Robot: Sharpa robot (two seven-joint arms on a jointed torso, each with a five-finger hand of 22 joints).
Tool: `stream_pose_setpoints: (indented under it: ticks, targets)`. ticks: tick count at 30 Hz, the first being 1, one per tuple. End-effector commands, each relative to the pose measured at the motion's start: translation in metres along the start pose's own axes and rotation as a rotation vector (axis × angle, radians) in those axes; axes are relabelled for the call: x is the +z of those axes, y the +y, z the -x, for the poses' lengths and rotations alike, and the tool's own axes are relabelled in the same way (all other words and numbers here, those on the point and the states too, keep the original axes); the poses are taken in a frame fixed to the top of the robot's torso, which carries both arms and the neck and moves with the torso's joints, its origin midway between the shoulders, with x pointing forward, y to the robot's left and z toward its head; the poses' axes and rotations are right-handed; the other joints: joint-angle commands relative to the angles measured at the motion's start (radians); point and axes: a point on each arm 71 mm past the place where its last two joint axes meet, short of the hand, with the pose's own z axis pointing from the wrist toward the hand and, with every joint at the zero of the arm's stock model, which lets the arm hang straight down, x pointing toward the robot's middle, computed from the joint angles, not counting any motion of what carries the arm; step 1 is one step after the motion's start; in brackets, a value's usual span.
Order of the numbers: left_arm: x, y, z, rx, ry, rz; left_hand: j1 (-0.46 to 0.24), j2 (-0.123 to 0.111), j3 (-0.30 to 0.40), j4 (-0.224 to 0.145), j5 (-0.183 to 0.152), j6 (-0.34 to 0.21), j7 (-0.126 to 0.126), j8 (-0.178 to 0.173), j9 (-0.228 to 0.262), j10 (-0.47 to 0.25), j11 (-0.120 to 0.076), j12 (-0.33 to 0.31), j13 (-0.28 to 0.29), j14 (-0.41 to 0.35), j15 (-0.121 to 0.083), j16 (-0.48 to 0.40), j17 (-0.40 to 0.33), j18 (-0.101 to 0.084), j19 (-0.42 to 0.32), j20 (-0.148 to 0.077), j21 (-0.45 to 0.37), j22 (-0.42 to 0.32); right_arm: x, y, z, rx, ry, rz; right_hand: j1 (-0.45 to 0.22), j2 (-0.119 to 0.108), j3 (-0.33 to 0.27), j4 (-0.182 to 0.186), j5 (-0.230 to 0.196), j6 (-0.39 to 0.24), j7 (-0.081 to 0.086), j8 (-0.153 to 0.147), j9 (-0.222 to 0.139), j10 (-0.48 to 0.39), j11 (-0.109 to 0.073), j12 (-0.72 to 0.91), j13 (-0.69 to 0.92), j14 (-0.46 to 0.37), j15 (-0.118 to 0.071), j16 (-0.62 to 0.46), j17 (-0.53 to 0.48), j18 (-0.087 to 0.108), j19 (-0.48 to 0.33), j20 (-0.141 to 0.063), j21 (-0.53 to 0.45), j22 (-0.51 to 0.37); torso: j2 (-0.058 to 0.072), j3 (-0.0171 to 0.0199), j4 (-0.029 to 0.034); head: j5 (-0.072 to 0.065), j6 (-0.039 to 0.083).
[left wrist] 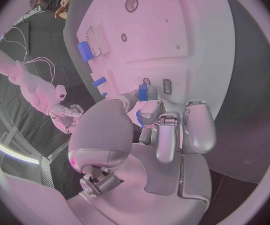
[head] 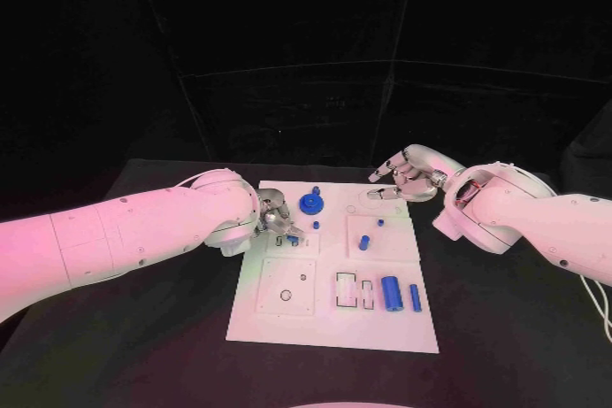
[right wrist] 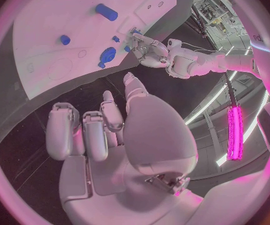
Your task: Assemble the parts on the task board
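Note:
The white task board [head: 332, 324] lies mid-table. My left hand [head: 271, 215] is at the board's left edge and pinches a small blue part [left wrist: 143, 91] between thumb and a finger, just above two small slots [left wrist: 166, 86]. My right hand [head: 404, 177] hovers beyond the board's far right corner, fingers apart, holding nothing. A round blue knob [head: 311, 203] stands near the far edge. A short blue peg [head: 363, 242] stands mid-board. Two blue cylinders [head: 393, 294] lie side by side at the near right. From the right wrist I see the knob [right wrist: 107, 56] and my left hand [right wrist: 150, 50].
The board's near left panel [head: 287, 287] has a round hole and small marks. Rectangular outlined recesses [head: 347, 288] sit left of the blue cylinders. The black table [head: 141, 337] surrounds the board on all sides.

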Motion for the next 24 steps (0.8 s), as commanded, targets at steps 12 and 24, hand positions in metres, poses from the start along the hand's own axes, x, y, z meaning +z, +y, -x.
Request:
stream_pose_setpoints:
  ticks: [12,24]
  targets:
    - [0.0035,-0.0022,-0.0037,0.055,-0.021,0.0,-0.005,0.001,0.15,-0.146,-0.002,-0.002,-0.002,0.004,0.002,0.006,0.0,0.003,-0.002,0.104,-0.001,0.006,0.263,-0.016,-0.003,0.006,0.001,0.001,0.0007,0.0016,0.0004,-0.01,0.003,0.012,0.003,0.01,-0.003,-0.001,0.007,0.009,0.0,0.002,0.001,0.002,-0.006,0.006,0.0,0.069,-0.008,-0.006,0.11,-0.011,-0.002,-0.004,-0.005,0.0,0.001,0.0004,-0.0019,0.003,-0.006]
    - [0.0032,0.0002,-0.0067,0.072,0.008,0.013,-0.007,0.0,0.151,-0.146,-0.002,-0.002,-0.002,0.005,0.002,0.006,0.0,0.003,-0.001,0.104,-0.001,0.006,0.263,-0.016,-0.003,0.006,0.0,0.0,0.0015,0.0012,0.0002,-0.011,0.005,0.011,0.001,0.011,-0.005,0.001,0.008,0.01,-0.001,0.004,0.001,0.002,-0.006,0.006,0.0,0.069,-0.008,-0.006,0.111,-0.011,-0.001,-0.004,-0.005,0.001,0.001,0.0006,-0.0011,0.003,-0.01]
